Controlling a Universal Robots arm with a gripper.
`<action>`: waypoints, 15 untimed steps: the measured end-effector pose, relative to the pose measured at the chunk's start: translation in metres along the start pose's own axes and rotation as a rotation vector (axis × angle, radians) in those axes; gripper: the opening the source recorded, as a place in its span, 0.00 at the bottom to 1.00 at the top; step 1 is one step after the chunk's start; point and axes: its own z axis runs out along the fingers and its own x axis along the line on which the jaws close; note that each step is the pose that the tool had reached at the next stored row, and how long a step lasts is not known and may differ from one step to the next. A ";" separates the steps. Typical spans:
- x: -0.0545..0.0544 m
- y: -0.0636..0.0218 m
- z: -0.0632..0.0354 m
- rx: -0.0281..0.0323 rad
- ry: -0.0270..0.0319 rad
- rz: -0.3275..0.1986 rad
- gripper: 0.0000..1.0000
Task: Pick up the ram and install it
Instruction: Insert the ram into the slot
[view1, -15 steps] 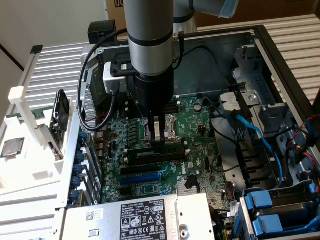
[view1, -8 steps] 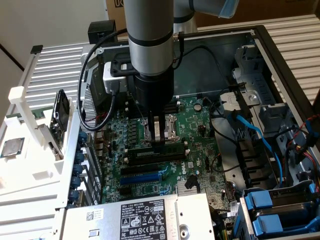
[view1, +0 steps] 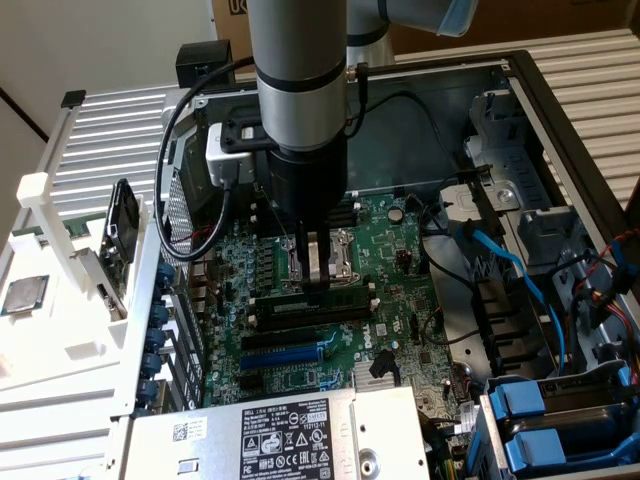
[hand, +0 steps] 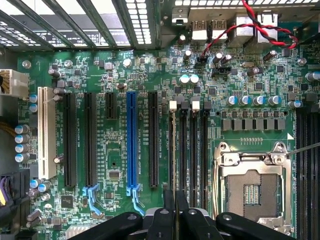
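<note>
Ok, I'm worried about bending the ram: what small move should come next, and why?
Probably a gentle, straight push down: the fingers grip the ram at its middle, and it lies along one of the black slots; whether it is seated is unclear.

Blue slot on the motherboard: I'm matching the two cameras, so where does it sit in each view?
Exterior view: the blue slot lies in the picture's lower middle, just above the labelled metal box.
Wrist view: the blue slot runs between two black slots.
Shared landmark: the silver processor socket.
</note>
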 end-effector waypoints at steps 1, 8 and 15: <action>0.000 0.0000 0.0000 0.0000 -0.0001 0.000 0.13; 0.000 0.0003 -0.0001 0.0022 0.0000 0.000 0.13; 0.000 0.0005 -0.0001 0.0052 -0.0002 0.000 0.13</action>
